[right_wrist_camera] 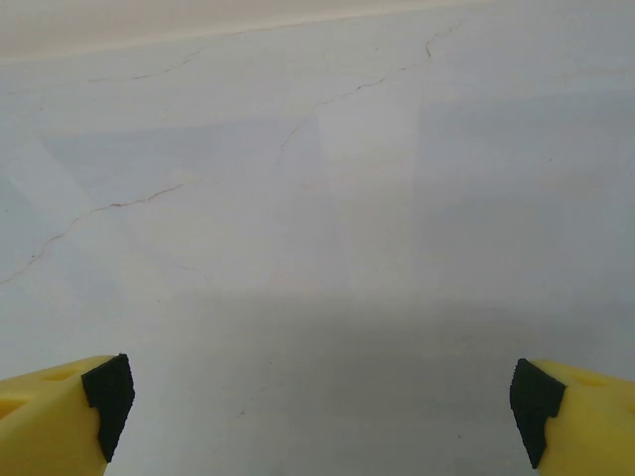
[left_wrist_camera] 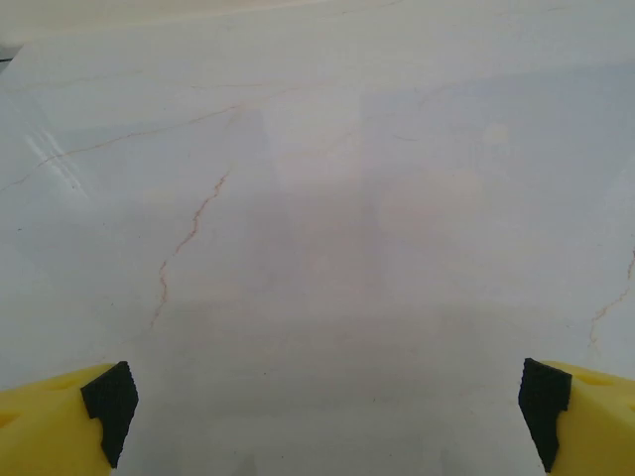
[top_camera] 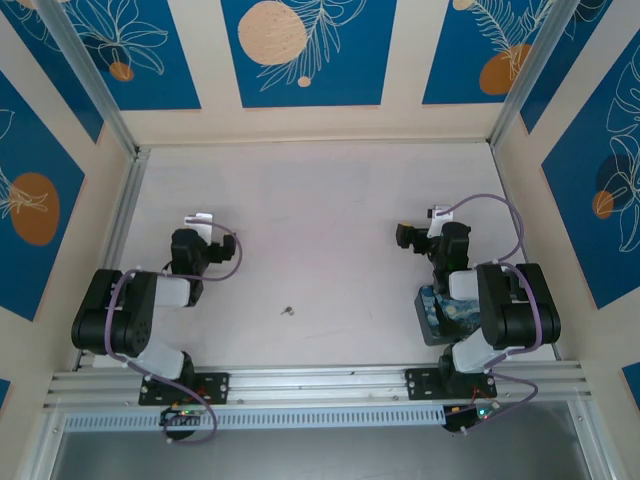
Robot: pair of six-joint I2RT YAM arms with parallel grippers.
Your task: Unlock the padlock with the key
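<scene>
Nothing is held yet, so I'm at the opening step: fetching the key. My left gripper (left_wrist_camera: 327, 402) and right gripper (right_wrist_camera: 322, 402) both stand wide apart and empty over bare counter (top_camera: 330, 210). A tiny dark speck I take for the key (top_camera: 287, 310) lies between the arms, near the front. I can't make out the padlock; it may sit by the patterned box (top_camera: 440, 315). Next comes a low, precise pinch on that thin metal.

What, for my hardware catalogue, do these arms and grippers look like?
The left arm and right arm have black joints, pale grey links and looping purple cables. The left gripper and right gripper have yellow fingers with black pads.
</scene>
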